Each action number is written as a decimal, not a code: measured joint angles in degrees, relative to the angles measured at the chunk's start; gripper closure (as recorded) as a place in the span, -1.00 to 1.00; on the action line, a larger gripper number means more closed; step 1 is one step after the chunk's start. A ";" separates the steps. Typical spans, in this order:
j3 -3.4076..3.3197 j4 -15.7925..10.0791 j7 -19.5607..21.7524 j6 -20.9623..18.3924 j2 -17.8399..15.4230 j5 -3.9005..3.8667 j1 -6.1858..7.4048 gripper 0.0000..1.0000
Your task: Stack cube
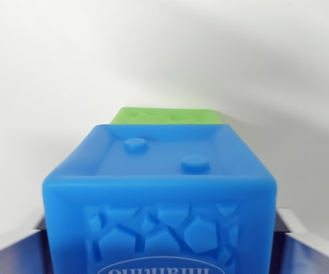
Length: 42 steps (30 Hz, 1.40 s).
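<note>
Cube geometry fills the lower half of the wrist view: a blue cube of soft, translucent material sits close to the lens, its upper face recessed inside a raised rim and carrying two round studs, one toward 11 o'clock and one toward 4 o'clock of that face. The front face shows a relief of irregular stone-like shapes, and below them an oval label with lettering that reads upside down and is cut by the frame's lower edge. A green cube lies directly beneath the blue one, visible at 12 o'clock; only a thin strip of its side, with faint moulded relief, shows above the blue rim, and contact between the two cannot be confirmed from this angle. The bench is a plain white surface that extends across the whole upper half of the view, with a soft shadow to the 2 o'clock side of the cubes. Two pincer fingers appear as dark blue and white blocks at 8 o'clock and 4 o'clock, flanking the blue cube on either side. The pincer is spread to roughly the cube's width; whether its pads press on the blue cube or stand just clear cannot be told.
</note>
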 joint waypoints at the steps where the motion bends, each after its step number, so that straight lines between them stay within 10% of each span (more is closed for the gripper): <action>1: 0.00 0.00 0.00 0.00 0.00 0.00 0.00 -1.00; 25: 0.00 -0.03 0.00 -0.23 -0.28 0.00 0.00 -1.00; 42: -0.07 -0.68 0.28 -6.29 -7.21 -0.39 0.00 -1.00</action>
